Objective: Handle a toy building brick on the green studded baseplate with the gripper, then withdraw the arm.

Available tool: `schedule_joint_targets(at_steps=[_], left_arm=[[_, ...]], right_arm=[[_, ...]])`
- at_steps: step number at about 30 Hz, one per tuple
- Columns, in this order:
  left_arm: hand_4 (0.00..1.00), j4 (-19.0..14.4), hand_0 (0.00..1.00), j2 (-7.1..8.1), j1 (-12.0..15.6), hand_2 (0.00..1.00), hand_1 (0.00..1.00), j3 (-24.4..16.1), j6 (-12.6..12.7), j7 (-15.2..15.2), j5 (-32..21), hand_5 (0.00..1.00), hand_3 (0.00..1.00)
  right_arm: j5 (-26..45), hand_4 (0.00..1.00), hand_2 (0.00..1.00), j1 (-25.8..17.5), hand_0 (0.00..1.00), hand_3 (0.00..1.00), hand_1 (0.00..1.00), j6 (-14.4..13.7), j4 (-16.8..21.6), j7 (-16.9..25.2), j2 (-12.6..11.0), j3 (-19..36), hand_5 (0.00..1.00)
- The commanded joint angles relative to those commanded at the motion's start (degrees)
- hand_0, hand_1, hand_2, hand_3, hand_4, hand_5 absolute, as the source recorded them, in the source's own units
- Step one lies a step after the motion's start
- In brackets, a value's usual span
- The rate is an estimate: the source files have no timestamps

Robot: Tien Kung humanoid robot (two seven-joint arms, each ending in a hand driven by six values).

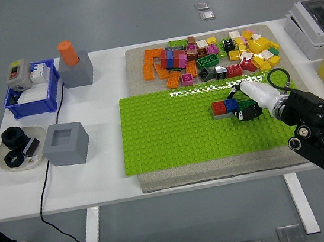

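Note:
The green studded baseplate lies on a grey mat in the middle of the table. On its right part a red brick, a blue brick and a green brick stand in a row. My right hand reaches in from the lower right. Its white back is turned up and its dark fingers are curled over the green brick, at the row's right end. The fingers hide the underside of that brick. My left arm is out of the picture.
A pile of several loose bricks covers the mat behind the baseplate. Left of the mat stand a grey block, a blue bin, a grey holder with an orange cylinder and a tray. A cable hangs off the front edge. Boxes stand at the right.

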Motion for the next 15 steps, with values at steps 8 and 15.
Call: schedule_joint_targets(at_steps=[8, 15], left_arm=[[0.766, 0.00, 0.597, 0.01, 0.00, 0.544, 0.617, 0.03, 0.00, -0.02, -0.07, 0.200, 0.598], [0.766, 0.00, 0.597, 0.06, 0.01, 0.541, 0.617, 0.04, -0.03, -0.01, -0.06, 0.200, 0.596]], right_arm=[[0.08, 0.659, 0.949, 0.04, 0.956, 0.665, 0.942, 0.07, 0.01, -0.02, -0.02, 0.04, 0.066], [0.22, 0.679, 0.952, 0.02, 0.957, 0.665, 0.943, 0.14, -0.05, 0.01, -0.06, -0.01, 0.069]])
